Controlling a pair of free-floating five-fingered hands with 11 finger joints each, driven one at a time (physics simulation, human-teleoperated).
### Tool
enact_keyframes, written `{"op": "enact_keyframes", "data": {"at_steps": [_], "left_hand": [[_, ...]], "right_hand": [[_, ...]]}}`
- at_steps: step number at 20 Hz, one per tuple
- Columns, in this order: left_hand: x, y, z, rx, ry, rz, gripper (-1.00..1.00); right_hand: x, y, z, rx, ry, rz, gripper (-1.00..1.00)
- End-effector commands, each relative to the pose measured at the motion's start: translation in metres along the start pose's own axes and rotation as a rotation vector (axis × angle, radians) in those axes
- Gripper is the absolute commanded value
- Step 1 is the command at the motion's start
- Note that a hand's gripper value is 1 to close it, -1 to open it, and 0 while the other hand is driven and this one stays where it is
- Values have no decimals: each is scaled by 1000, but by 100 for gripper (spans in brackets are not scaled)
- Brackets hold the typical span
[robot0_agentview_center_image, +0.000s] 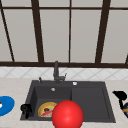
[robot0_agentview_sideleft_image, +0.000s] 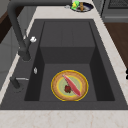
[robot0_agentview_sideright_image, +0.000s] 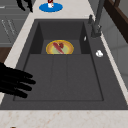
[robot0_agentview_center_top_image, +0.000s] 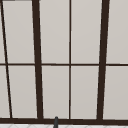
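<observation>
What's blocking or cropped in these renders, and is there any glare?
Front view: a big red ball sits close to the lens and covers part of the yellow-rimmed plate in the dark grey sink; the right hand is near the picture's edge. Right side view: that hand is cut by the left border. Left side view: flat light, no glare on the plate.

Window (robot0_agentview_center_top_image: 53, 32): pale grey panes behind a dark brown frame. Two thick upright bars (robot0_agentview_center_top_image: 37, 60), one left of centre and one right of centre; thinner uprights between them and at the far left. One thin horizontal bar (robot0_agentview_center_top_image: 62, 64) crosses at mid-height. Dark brown sill (robot0_agentview_center_top_image: 75, 121) along the bottom. Faucet tip (robot0_agentview_center_top_image: 56, 122), dark grey, rises at the bottom edge, overlapping the sill. Strip of pale tiled wall (robot0_agentview_center_top_image: 22, 126) below the sill.
</observation>
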Motion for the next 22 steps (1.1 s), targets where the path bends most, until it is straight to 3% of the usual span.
{"op": "enact_keyframes", "data": {"at_steps": [1, 16, 22], "left_hand": [[0, 0, 0, 0, 0, 0, 0], [0, 0, 0, 0, 0, 0, 0], [0, 0, 0, 0, 0, 0, 0]], "right_hand": [[30, -6, -7, -9, 6, 19, -100], [142, -18, -30, -5, -28, 27, -100], [175, -21, -33, -2, -53, 62, -100]]}}
